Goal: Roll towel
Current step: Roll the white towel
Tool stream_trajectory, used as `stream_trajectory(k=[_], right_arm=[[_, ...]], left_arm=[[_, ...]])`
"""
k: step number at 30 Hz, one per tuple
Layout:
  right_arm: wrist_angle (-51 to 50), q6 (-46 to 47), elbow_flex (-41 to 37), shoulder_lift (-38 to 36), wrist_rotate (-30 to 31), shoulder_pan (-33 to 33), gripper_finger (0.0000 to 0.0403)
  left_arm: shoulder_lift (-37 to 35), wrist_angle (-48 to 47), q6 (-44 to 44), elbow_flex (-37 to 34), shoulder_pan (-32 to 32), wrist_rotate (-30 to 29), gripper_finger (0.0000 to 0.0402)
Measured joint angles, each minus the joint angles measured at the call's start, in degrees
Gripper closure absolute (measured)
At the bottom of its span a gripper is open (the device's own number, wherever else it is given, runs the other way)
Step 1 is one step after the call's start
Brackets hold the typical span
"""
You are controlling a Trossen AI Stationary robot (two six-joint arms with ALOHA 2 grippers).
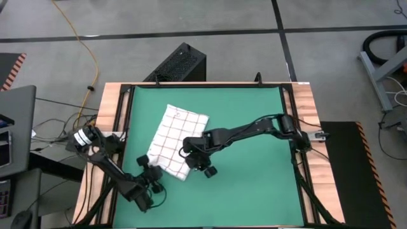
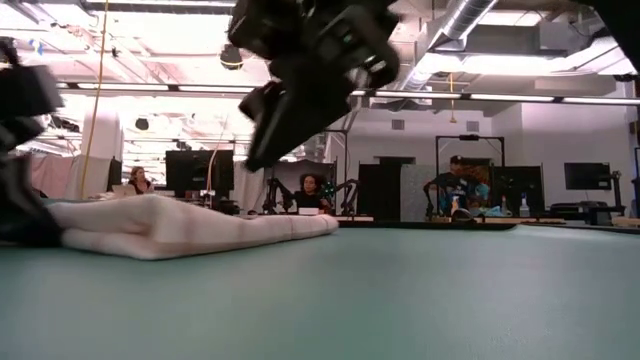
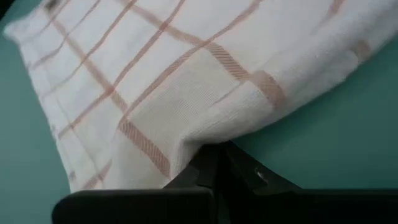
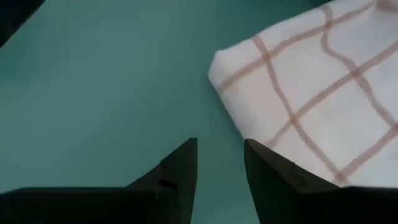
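1. The towel [image 1: 176, 141] is seen lying folded and flat on the green mat [image 1: 254, 121], left of centre, its long side running from about 1 o'clock to 7 o'clock; no rolled part is seen, so the rolling is judged barely begun.
2. The left gripper [image 3: 214, 163] is placed at the towel's 7 o'clock corner, its fingers pressed together on the cloth edge, which is seen lifted slightly off the mat.
3. The right gripper [image 4: 221, 163] is held just beside the towel's 5 o'clock corner, fingers parted with only mat between them; nothing is gripped.
4. The whole roll is judged left to do.
5. In the low view the left gripper is cut off, and how many layers are pinched cannot be made out.
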Motion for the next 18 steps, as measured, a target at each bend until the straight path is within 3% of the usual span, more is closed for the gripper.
stream_trajectory(k=[6,12,14,18], right_arm=[[-8.83,1.56,-0.02,-5.63,4.78,2.99,0.0265],[-10.31,6.89,-0.02,-10.58,8.27,5.64,0.0266],[-11.45,8.80,-0.02,-11.83,11.75,6.93,0.0266],[-13.78,12.81,-0.02,-13.30,17.67,10.18,0.0266]], left_arm=[[-0.84,3.51,15.12,0.53,4.54,-1.37,0.0401],[-4.46,13.58,39.75,-0.04,12.11,-0.65,0.0401],[-5.33,22.54,49.52,-1.55,15.69,3.33,0.0401],[-5.66,41.81,67.95,-3.32,22.19,18.20,0.0401]])
